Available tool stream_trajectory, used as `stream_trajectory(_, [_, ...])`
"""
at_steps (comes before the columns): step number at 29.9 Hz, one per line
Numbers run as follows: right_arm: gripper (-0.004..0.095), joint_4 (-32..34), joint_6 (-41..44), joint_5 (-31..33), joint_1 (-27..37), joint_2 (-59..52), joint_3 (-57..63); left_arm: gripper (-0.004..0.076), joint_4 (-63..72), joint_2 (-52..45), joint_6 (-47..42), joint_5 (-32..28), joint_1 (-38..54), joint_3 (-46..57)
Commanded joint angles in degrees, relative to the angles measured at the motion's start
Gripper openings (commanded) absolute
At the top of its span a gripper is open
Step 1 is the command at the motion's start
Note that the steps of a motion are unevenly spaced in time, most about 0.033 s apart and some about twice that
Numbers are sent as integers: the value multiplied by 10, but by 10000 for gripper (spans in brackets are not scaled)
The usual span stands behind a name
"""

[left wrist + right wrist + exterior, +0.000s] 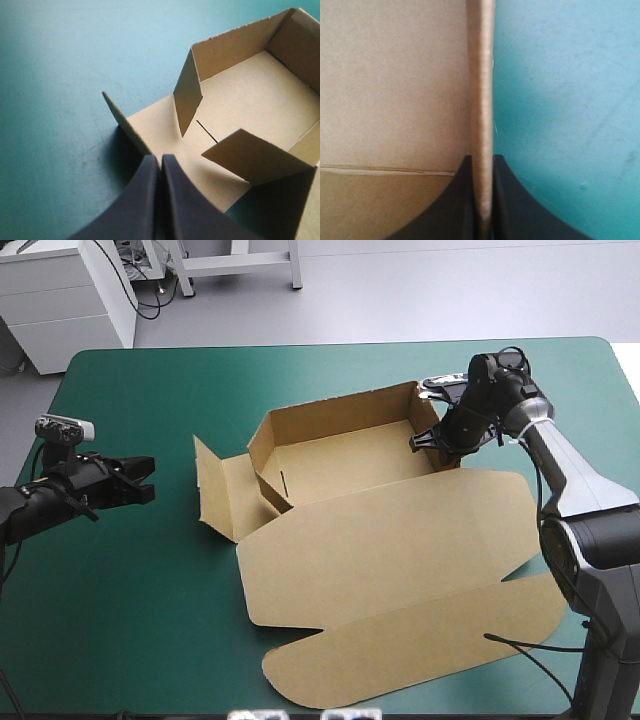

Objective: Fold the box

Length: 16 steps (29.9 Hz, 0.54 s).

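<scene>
Teal-green table (150, 580), left tool (161, 156) clenched, right tool (481, 159) gripping box (390, 540) wall, far end in full view

Left arm (35, 508) comes in low from the left, close to level. The left gripper (148, 490) points toward the table's middle, its fingers (145, 200) pressed together into a single point with nothing between them.

Over on the other side, the right arm (580, 490) climbs from the near right corner, forearm stretched toward the far side, wrist (495, 380) bent over. The right gripper (425, 443) tips downward, its fingers (455, 210) all but closed, one on each side of a box (481, 100) wall, pinching it. The two grippers are well apart.
</scene>
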<state>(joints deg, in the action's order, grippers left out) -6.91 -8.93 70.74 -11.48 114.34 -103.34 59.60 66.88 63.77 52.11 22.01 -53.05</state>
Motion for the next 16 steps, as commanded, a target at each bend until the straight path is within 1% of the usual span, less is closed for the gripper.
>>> stream_trajectory(1, [-19,-7,-20,7,2,-33,-15,8,31,-10,-3,-4,-1,-16])
stream_trajectory(7, [-19,-17,-25,9,3,-74,-15,8,30,-8,-3,-14,-1,-16])
stream_trajectory(11, [-19,-2,-28,9,5,-114,-15,9,34,0,-5,-37,-1,-16])
stream_trajectory(16, [-19,1,-31,9,9,-179,-15,9,54,27,-5,-43,-1,-16])
